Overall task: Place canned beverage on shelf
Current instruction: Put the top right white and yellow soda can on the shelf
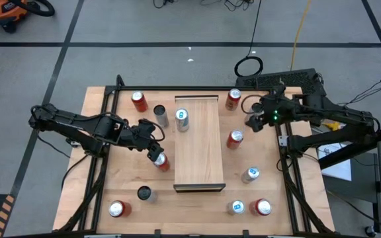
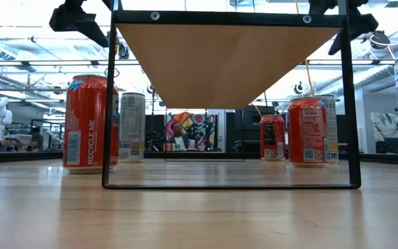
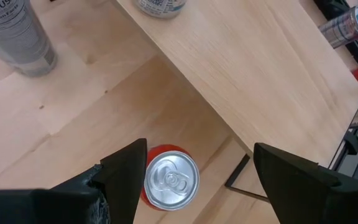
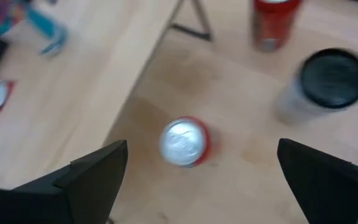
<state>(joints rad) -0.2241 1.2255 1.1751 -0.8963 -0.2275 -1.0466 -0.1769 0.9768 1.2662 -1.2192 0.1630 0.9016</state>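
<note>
The shelf (image 1: 199, 142) is a long pale-wood board on thin black legs (image 2: 107, 104), with a dark strip at its near end. A silver can with a blue top (image 1: 182, 119) stands on its far left part. My left gripper (image 1: 155, 152) hangs open just left of the shelf, over an upright red can (image 1: 162, 162). In the left wrist view that can's silver top (image 3: 169, 180) shows below the gap, close to one finger (image 3: 126, 174). My right gripper (image 1: 251, 122) is open to the right of the shelf, above and beside another upright red can (image 1: 235, 137), which shows between its fingers (image 4: 185, 142).
Several more cans stand upright on the tabletop (image 1: 111, 145): red ones at the far left (image 1: 138, 100), far right (image 1: 233, 99) and near left (image 1: 118, 209), a dark-topped one (image 1: 144, 192), and others near right (image 1: 250, 174). The middle and near part of the shelf board is bare.
</note>
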